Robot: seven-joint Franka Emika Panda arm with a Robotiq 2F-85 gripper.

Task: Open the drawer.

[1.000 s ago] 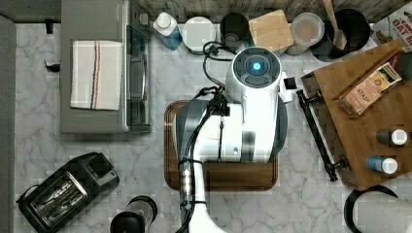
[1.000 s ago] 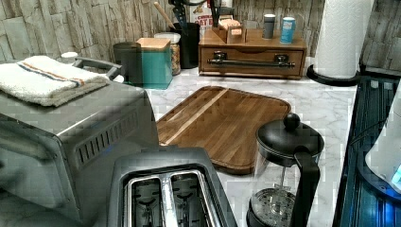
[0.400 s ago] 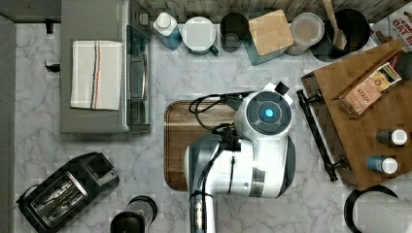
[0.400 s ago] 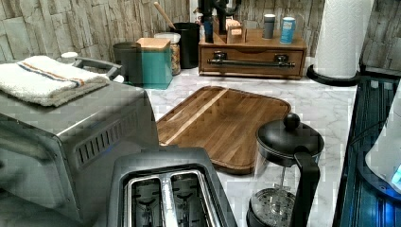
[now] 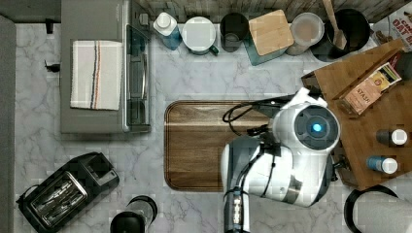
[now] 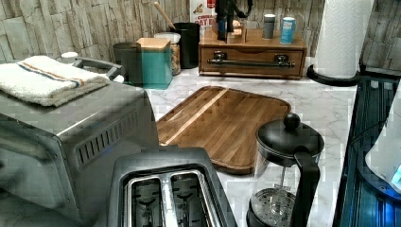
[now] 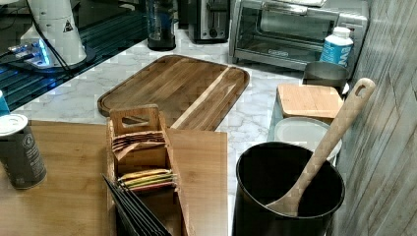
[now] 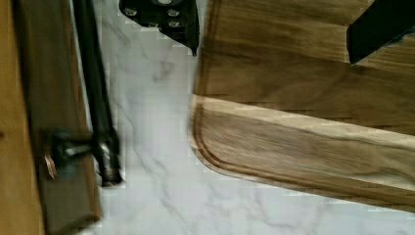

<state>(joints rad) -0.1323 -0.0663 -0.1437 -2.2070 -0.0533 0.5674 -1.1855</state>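
Drawer (image 6: 251,62) shut, front facing serving board (image 6: 222,124); bar handle (image 6: 250,61) horizontal; hand (image 8: 274,24) spread.

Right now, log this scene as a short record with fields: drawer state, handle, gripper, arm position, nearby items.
drawer state: the drawer looks fully shut, its front flush in the left view
handle: black bar handle on two posts across the drawer front, nothing touching it
gripper: gripper open, fingers above the marble counter and the serving board, apart from the handle
arm position: arm over the serving board's end nearest the drawer in the top view
nearby items: tea bag box and two small bottles on the drawer unit's top
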